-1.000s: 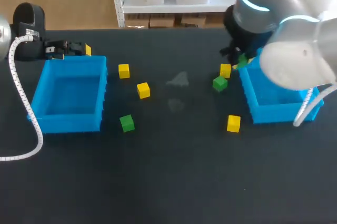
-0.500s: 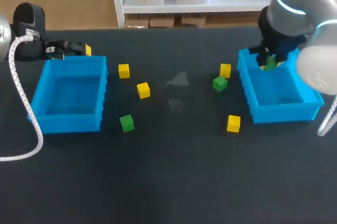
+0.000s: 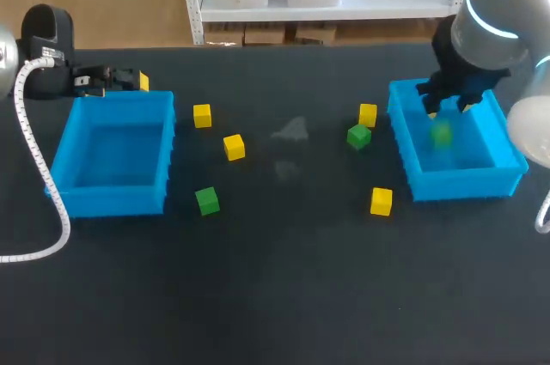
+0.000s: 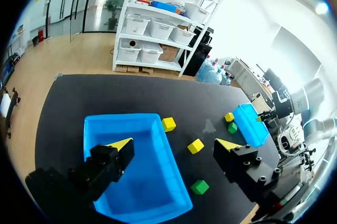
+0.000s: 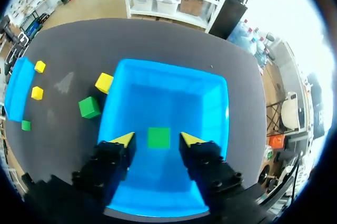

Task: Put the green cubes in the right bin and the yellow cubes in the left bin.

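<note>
My right gripper (image 3: 445, 107) (image 5: 157, 140) hangs open above the right blue bin (image 3: 464, 183) (image 5: 174, 71). A green cube (image 3: 441, 135) (image 5: 158, 137) is loose below it inside that bin, with gaps to both yellow fingertips. Two more green cubes (image 3: 358, 136) (image 3: 207, 201) and several yellow cubes (image 3: 202, 115) (image 3: 234, 147) (image 3: 368, 114) (image 3: 381, 201) lie on the black table. My left gripper (image 3: 129, 80) (image 4: 174, 147) stands open behind the back edge of the left blue bin (image 3: 112, 202) (image 4: 131, 166), holding nothing; that bin has no cubes in it.
A white cable (image 3: 34, 167) runs from my left arm down the table's left side past the left bin. One yellow cube and one green cube sit close to the right bin's left wall. A faint pale smudge (image 3: 292, 130) marks the table's middle.
My right gripper carried the green cube from the right bin's left rim to over the bin, then opened; the cube has dropped out of it into the bin. The left arm kept still.
</note>
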